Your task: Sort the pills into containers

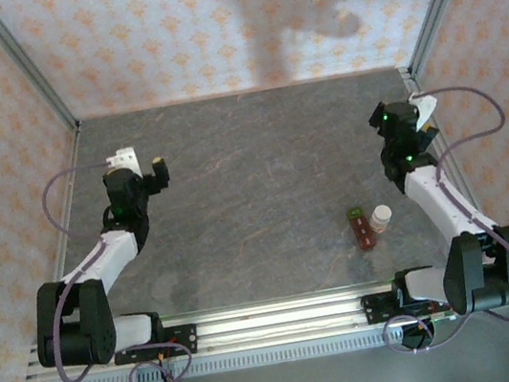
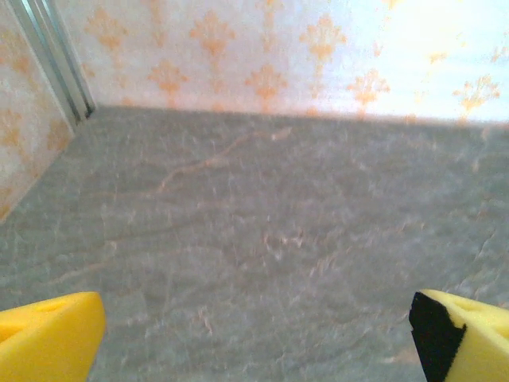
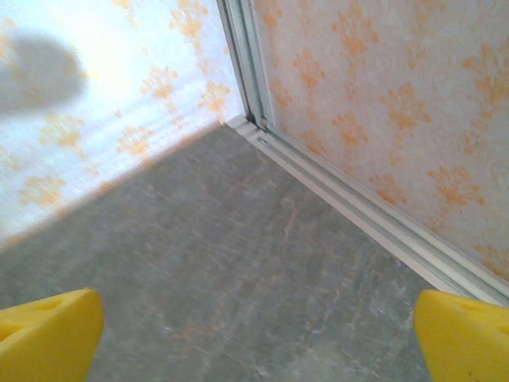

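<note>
The containers [image 1: 361,225] are a short reddish-brown strip with one green end, lying on the grey table near the front right. No pills can be made out; they are hidden or too small to see. My left gripper [image 1: 160,168] hovers at the back left, far from the strip. In the left wrist view, the left gripper [image 2: 254,342] is open, its yellow fingertips [image 2: 48,334] wide apart over bare table. My right gripper [image 1: 425,121] is at the back right, behind the strip. In the right wrist view, the right gripper [image 3: 254,338] is open with nothing between its fingertips [image 3: 48,330].
A small orange bottle with a white cap [image 1: 381,218] stands just right of the strip. Patterned walls with metal corner posts [image 3: 242,64] enclose the table. A metal rail [image 1: 275,319] runs along the near edge by the arm bases.
</note>
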You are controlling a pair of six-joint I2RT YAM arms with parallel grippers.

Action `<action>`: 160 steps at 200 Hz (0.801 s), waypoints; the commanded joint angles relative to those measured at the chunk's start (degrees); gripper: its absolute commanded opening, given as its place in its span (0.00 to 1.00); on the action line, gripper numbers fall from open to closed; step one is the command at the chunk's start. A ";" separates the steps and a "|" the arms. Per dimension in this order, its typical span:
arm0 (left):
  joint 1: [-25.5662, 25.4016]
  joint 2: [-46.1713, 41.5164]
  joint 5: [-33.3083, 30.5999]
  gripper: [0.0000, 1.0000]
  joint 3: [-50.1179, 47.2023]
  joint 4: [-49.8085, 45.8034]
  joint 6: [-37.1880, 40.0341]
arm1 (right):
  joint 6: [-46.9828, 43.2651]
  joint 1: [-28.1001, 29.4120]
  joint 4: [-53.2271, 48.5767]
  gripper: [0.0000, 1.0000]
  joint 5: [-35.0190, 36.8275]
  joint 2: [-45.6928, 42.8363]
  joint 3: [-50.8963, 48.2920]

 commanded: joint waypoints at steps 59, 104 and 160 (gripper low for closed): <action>-8.88 -9.74 3.34 1.00 11.30 -27.01 -13.43 | 12.46 2.96 -38.51 0.96 -30.85 -9.41 10.93; -15.16 -11.63 3.00 1.00 10.32 -32.77 -16.17 | 17.55 17.09 -49.96 0.91 -30.31 -17.99 3.95; -19.39 -10.72 1.90 1.00 9.13 -31.37 -18.15 | 29.07 34.29 -58.30 0.87 -22.14 -27.38 -3.50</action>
